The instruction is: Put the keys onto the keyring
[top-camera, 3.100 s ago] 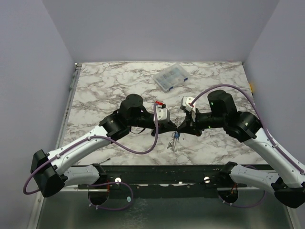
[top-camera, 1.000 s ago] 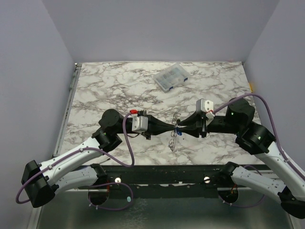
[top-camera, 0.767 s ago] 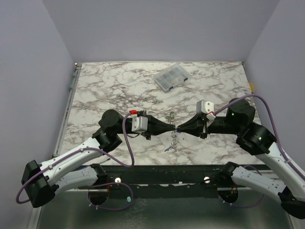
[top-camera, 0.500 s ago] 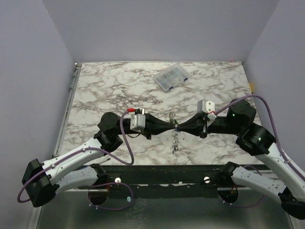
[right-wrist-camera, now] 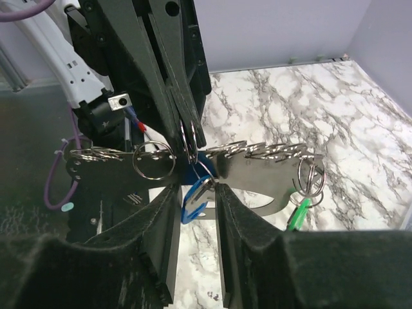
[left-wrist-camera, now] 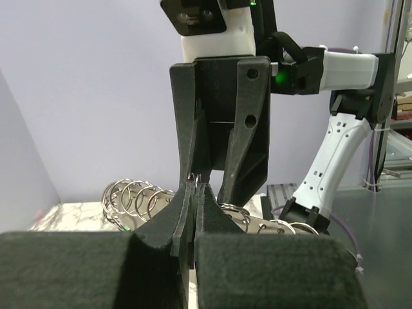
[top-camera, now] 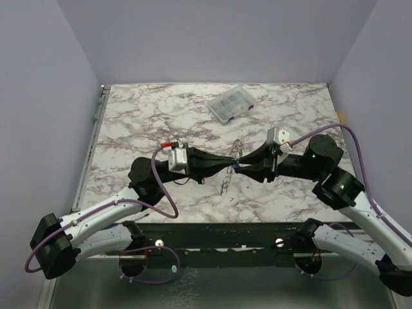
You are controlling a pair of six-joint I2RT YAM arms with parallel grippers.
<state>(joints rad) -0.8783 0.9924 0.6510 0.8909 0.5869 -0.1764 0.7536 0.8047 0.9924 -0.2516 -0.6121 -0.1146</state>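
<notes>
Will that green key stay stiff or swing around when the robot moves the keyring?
Probably swing: the green key hangs from a thin ring, free to pivot. The key itself looks rigid, so it likely won't bend. Being small, it's probably light and easily jostled.

Clear compartment box near far edge, marble tabletop, lilac walls

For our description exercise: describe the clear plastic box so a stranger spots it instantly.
Start at the marble table. Near its far edge, right of centre, lies the clear plastic box. Unlike the dangling keys, it is flat, rectangular, see-through.
</notes>
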